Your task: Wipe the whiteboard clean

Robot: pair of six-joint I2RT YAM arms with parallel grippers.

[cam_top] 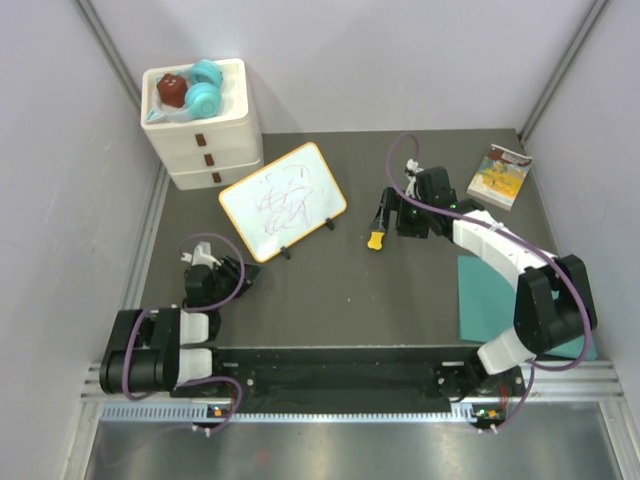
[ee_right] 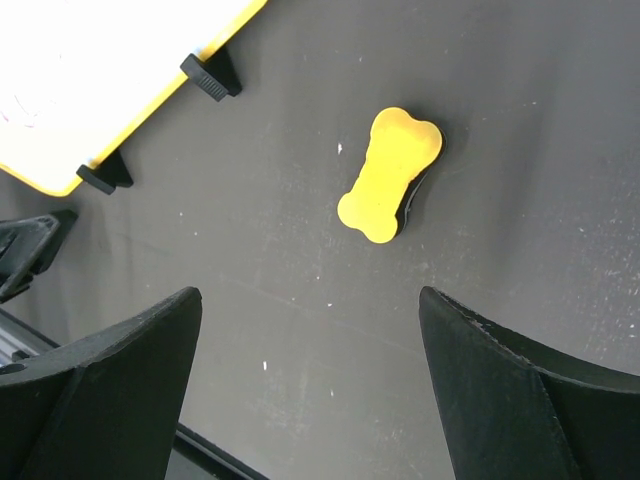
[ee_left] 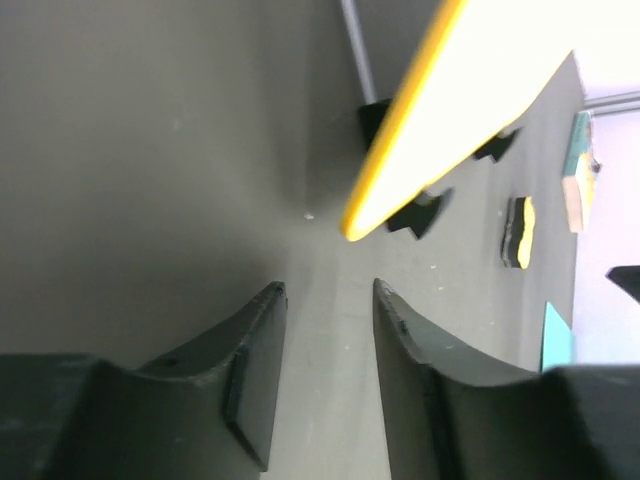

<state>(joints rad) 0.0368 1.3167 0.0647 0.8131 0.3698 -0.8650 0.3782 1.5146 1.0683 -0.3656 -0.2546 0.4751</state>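
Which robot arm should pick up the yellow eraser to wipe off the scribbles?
The right one. Its open right gripper points straight at the yellow bone-shaped eraser, close by. The left gripper sits by a corner of the orange-framed whiteboard, farther from the eraser.

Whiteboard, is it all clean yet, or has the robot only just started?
Not clean yet: the whiteboard has dark scribbles, so nothing is wiped. Right now the right gripper hangs open near the yellow eraser, not touching it. Left to do: grab the eraser and rub the scribbles off.
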